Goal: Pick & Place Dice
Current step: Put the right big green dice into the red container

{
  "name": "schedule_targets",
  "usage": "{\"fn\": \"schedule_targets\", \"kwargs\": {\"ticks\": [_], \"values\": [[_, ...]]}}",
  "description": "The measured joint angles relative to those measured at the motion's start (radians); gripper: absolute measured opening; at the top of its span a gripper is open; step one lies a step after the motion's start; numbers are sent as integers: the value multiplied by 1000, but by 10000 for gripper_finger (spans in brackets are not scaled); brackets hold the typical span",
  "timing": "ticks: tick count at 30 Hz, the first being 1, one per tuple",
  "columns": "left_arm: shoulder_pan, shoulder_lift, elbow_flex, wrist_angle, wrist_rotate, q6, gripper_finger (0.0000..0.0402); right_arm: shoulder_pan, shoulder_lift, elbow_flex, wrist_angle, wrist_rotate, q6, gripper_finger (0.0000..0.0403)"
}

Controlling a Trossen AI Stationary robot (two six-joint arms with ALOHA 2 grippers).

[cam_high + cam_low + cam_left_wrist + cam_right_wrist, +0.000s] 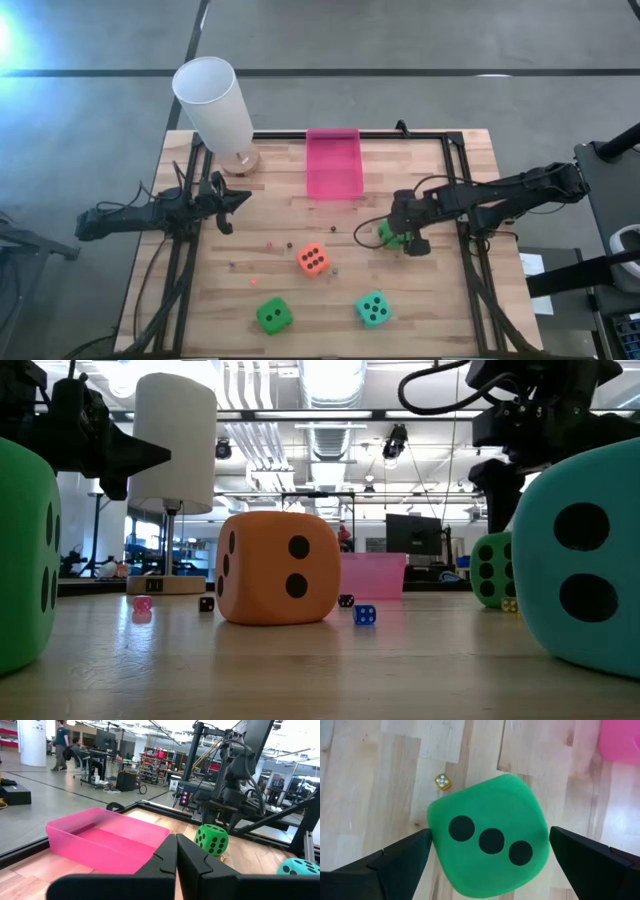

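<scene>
Four soft dice rest flat on the wooden table: an orange-red die point(313, 259) in the middle, a green die point(272, 315) and a teal die point(373, 309) near the front edge, and a second green die point(388, 233) to the right. My right gripper point(490, 835) is open above this second green die point(490, 842), which shows three pips on top. One finger stands at each of its sides. My left gripper point(176, 839) is shut and hovers at the table's left point(235, 200), holding nothing. My right gripper comes at the green die from above, pointing down, with one finger point(405, 855) at one side face and the other finger point(585, 857) at the opposite one. I cannot tell whether they touch the die. The die sits on the table point(490, 570).
A pink bin point(333, 163) sits at the far middle of the table. A white-shaded lamp point(215, 100) stands at the far left corner. Several tiny dice lie scattered on the wood, one of them yellow point(442, 781) beside the green die. Black frame rails point(470, 270) run along the sides.
</scene>
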Motion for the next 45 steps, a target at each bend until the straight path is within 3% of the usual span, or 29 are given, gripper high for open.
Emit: {"fn": "schedule_targets", "kwargs": {"ticks": [45], "values": [[0,0,0,0,0,0,6,-1,-11,-98,103,-14,-10,400]]}}
